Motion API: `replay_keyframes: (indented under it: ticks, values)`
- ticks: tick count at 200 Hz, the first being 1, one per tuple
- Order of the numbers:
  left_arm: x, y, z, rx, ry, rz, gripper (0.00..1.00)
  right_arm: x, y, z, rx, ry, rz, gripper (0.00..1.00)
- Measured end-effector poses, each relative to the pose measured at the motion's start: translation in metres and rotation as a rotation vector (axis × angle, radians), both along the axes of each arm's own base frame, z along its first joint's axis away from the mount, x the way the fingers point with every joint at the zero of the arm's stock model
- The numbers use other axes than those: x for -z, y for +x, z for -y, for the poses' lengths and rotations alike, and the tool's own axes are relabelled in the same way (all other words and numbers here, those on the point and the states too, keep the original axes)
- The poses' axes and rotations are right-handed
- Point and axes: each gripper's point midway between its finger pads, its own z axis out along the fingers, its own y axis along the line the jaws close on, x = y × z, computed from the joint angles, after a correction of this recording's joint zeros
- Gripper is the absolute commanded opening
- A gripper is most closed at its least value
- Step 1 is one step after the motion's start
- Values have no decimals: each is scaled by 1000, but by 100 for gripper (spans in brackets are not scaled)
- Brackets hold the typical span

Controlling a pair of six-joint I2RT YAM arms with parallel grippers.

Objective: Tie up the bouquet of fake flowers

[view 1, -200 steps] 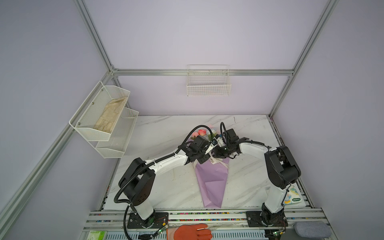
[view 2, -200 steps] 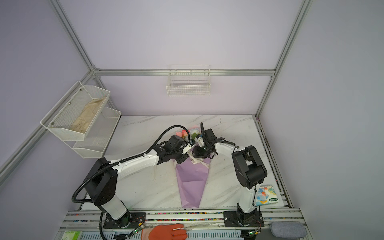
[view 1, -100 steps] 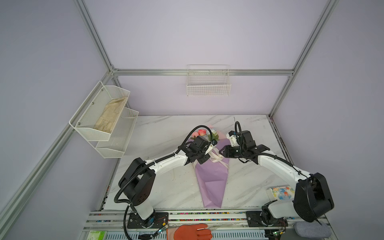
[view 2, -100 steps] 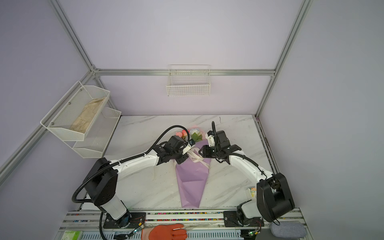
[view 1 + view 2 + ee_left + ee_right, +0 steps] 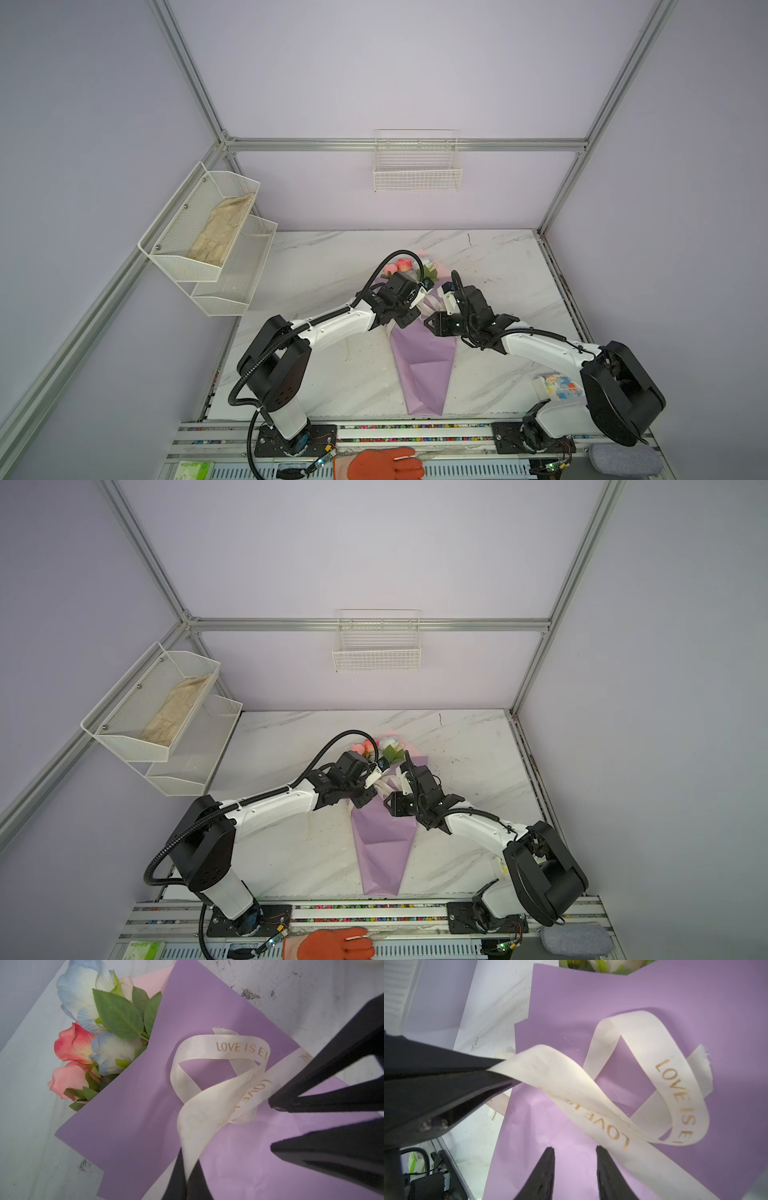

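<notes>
Left wrist view: left gripper (image 5: 188,1167) is clamped on one tail of the cream ribbon (image 5: 203,1109), which loops loosely over the lilac wrap of the bouquet (image 5: 128,1105). The bouquet lies flat mid-table (image 5: 332,257), fake flowers (image 5: 83,1043) toward the back wall. Right gripper (image 5: 574,1150) hovers just over the paper, jaws apart and empty, beside the other tail. Judgement: pinch that free tail near the crossing, then draw both ends apart evenly and low, so the loop cinches without creasing the wrap.
</notes>
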Motion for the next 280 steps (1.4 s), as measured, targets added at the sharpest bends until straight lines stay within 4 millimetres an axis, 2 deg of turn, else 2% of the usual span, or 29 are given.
replay_keyframes:
  ticks: [54, 95, 156, 199, 242, 280]
  values:
    - [0, 0, 0, -6, -3, -3, 0, 9, 9, -17, -19, 25, 55, 42]
    - [2, 0, 0, -13, -6, -11, 0, 17, 12, -19, -9, -15, 132, 49]
    - [9, 0, 0, -19, 0, -24, 0, 23, 12, -21, -29, -75, 300, 47]
    - [9, 0, 0, -20, 0, -26, 0, 37, 17, -23, -52, -113, 344, 47]
    - [9, 0, 0, -31, -8, -32, 0, 44, 16, -22, -74, -151, 385, 35]
    - [9, 0, 0, -32, -8, -32, 0, 49, 17, -18, -76, -192, 406, 10]
